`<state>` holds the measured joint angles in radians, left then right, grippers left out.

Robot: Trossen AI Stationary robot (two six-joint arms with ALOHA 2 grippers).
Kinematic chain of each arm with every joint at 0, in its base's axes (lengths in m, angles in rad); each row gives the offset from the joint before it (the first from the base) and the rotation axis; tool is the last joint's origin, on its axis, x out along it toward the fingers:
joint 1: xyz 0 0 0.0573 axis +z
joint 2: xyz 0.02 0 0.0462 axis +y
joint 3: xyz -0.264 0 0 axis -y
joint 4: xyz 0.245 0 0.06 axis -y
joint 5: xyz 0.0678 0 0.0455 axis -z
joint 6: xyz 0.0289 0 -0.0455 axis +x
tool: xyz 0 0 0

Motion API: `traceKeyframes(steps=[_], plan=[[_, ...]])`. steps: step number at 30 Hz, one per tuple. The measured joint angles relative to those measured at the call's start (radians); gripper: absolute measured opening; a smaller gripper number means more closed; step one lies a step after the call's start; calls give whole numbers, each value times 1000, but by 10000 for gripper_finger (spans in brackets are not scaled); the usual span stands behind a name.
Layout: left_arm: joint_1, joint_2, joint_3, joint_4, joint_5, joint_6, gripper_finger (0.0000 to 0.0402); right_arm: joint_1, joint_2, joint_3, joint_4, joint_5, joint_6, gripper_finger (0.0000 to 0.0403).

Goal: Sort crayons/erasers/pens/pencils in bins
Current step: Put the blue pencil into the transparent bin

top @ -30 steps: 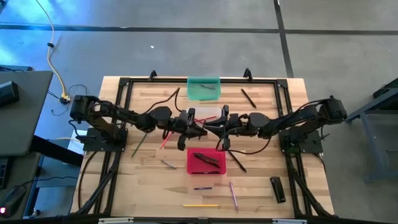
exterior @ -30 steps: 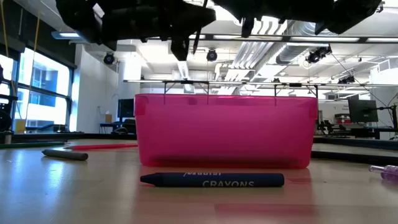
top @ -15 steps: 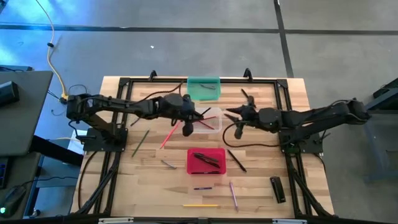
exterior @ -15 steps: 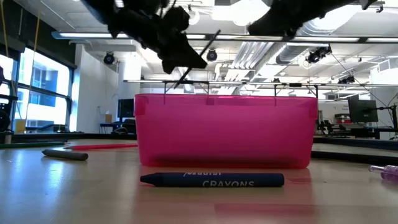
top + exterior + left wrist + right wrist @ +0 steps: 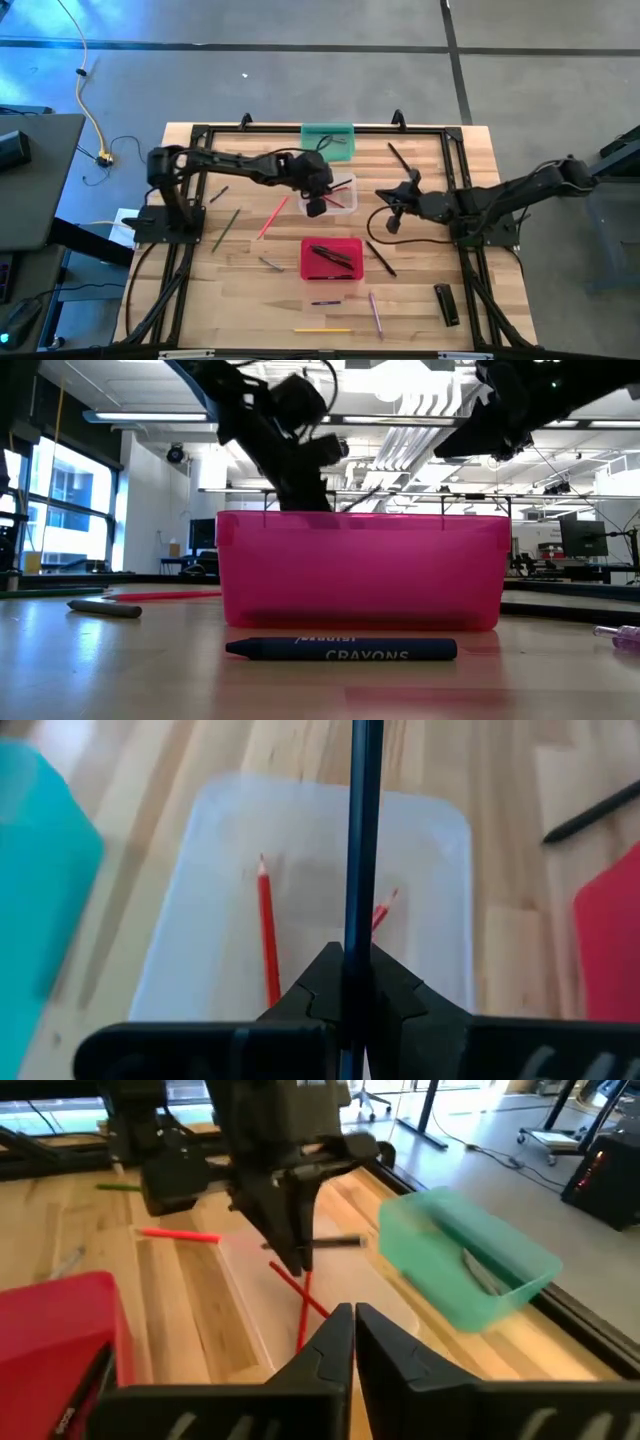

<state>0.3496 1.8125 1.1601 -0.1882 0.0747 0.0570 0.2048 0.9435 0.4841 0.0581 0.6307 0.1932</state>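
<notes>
Table (image 5: 230, 290); left hand (image 5: 352, 982) hides pen (image 5: 362, 840) base.

Bright, even light on the worktop (image 5: 230, 280) from above, shadows soft and faint. Low view: ceiling strip lights (image 5: 150, 417) glare white, arms go to dark silhouettes against them, the near crayon (image 5: 340, 649) is soft. Left wrist view blurs the teal bin (image 5: 40, 880) at its edge.

The floor (image 5: 300, 80) is grey with dark lines. A yellow cable (image 5: 88, 100) lies on it. Far back are big windows (image 5: 60, 510), white ceiling pipes (image 5: 420, 420) and long lights.
</notes>
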Motion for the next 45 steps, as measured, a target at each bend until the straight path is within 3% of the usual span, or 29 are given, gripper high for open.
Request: traceKeyframes(steps=[5, 13, 45], plan=[[12, 72, 58, -47, -1, 7, 1, 27, -13, -58, 89, 17, 9, 4], [28, 124, 93, -75, -8, 15, 0, 41, -16, -62, 87, 23, 9, 0], [43, 129, 93, -123, -7, -39, 1, 40, -16, -62, 86, 21, 0, 0]])
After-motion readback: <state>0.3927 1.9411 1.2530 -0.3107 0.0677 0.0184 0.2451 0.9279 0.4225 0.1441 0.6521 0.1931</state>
